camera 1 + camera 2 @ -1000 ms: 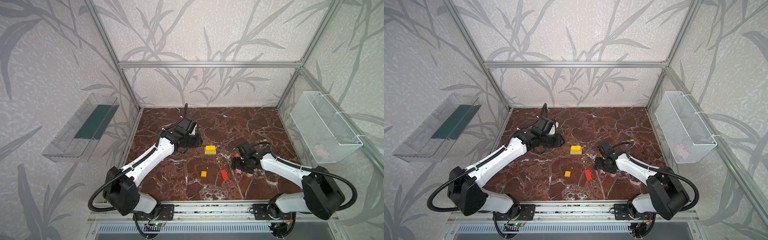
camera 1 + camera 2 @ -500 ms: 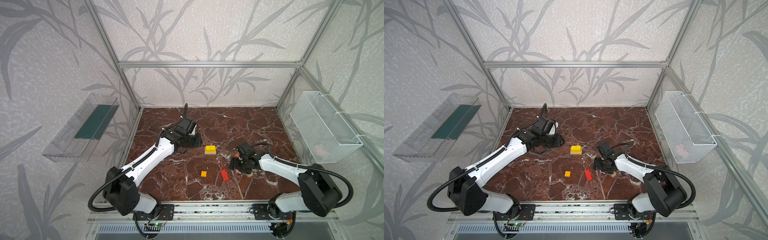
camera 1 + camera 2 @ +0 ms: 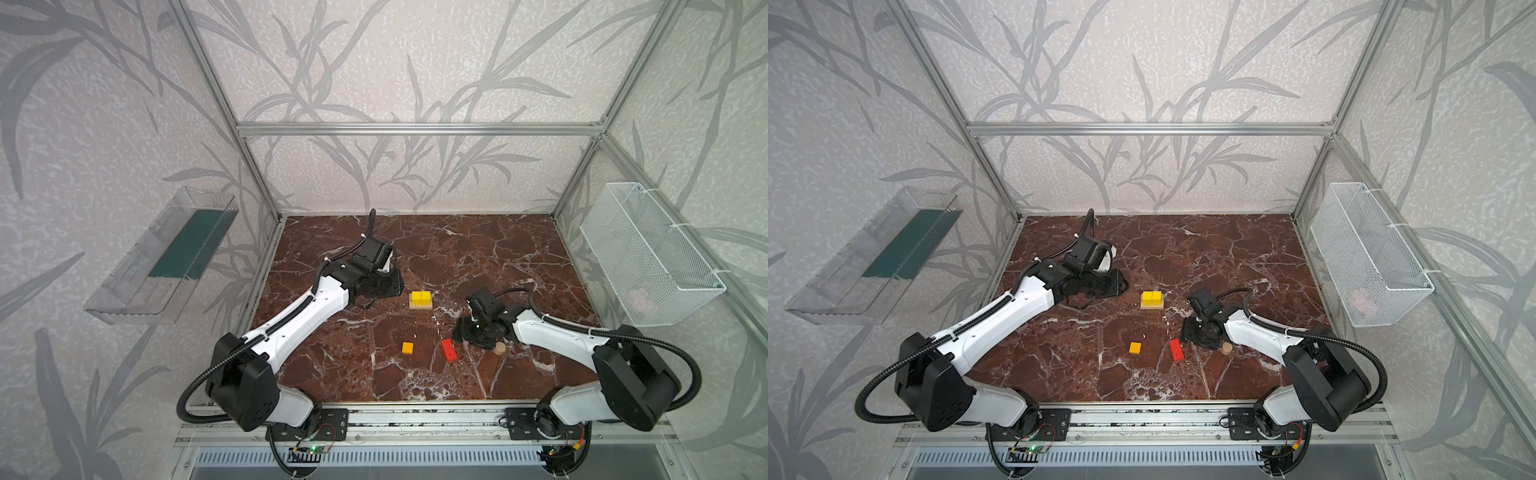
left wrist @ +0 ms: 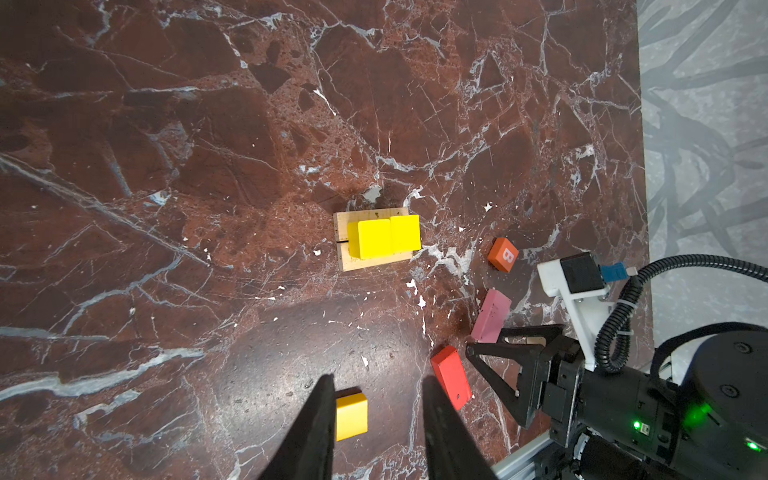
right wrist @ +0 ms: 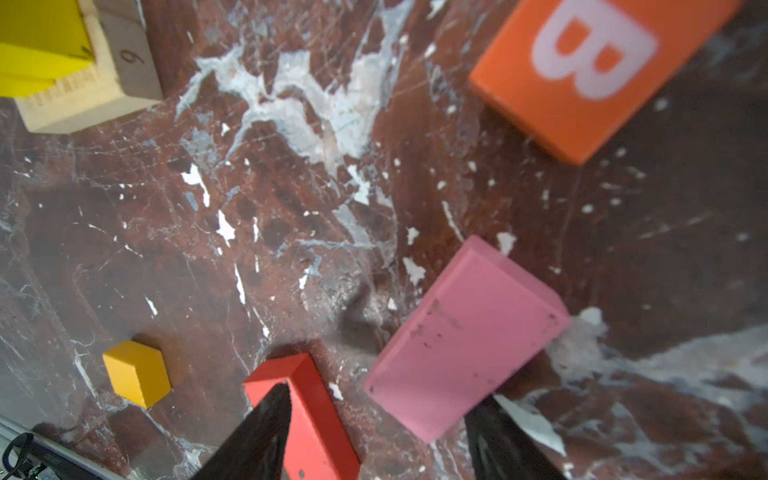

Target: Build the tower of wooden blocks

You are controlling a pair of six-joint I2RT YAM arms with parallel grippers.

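The tower (image 3: 421, 300) (image 3: 1151, 300) is two yellow cubes (image 4: 384, 237) on a tan plank (image 4: 376, 259), mid-table. In the right wrist view a pink brick (image 5: 465, 353) lies flat with one end between the fingers of my right gripper (image 5: 382, 432), which is open and low over it. A red brick (image 5: 316, 403) lies beside one finger. An orange-red cube marked B (image 5: 582, 70) sits beyond. An orange cube (image 3: 407, 348) and a tan cylinder (image 3: 499, 347) lie loose near the front. My left gripper (image 4: 376, 411) hovers open and empty, left of the tower (image 3: 398, 284).
A white wire basket (image 3: 648, 257) hangs on the right wall and a clear plastic tray (image 3: 166, 257) on the left wall. Aluminium frame posts border the marble table (image 3: 478, 249). The right arm's body (image 4: 602, 382) shows in the left wrist view.
My right gripper has shifted slightly left and lower over the pink brick, and its jaws have narrowed. The left arm has not moved.
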